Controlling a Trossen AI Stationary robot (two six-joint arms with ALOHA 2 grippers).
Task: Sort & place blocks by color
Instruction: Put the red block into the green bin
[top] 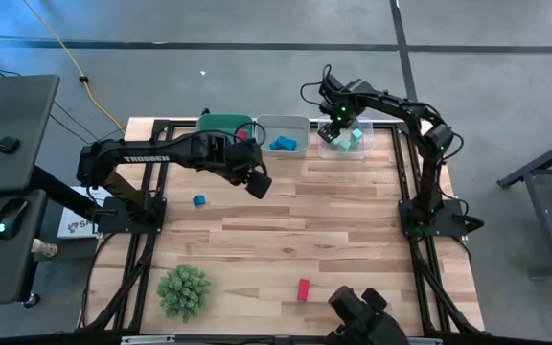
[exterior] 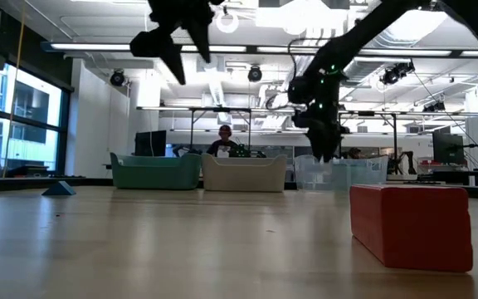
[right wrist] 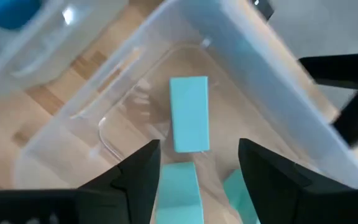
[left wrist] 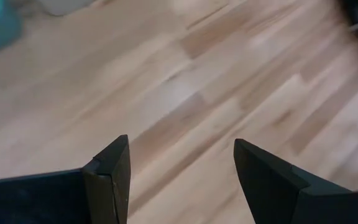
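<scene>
With both grippers' jaws open, the right gripper (top: pixel 337 123) is hovering over the clear bin (top: pixel 362 148) holding teal blocks (right wrist: pixel 189 122), the left gripper (top: pixel 258 182) is moving over the worktop, and a blue block (top: pixel 199 200) and a red block (top: pixel 303 288) are lying unsorted.

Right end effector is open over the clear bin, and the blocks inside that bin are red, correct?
Not quite. The right end effector is open over the clear bin, but the blocks inside are light teal, not red, as the right wrist view shows.

High view looks straight down; low view sits level at tabletop. Both share the red block (top: pixel 303 288), nearest the low camera
</scene>
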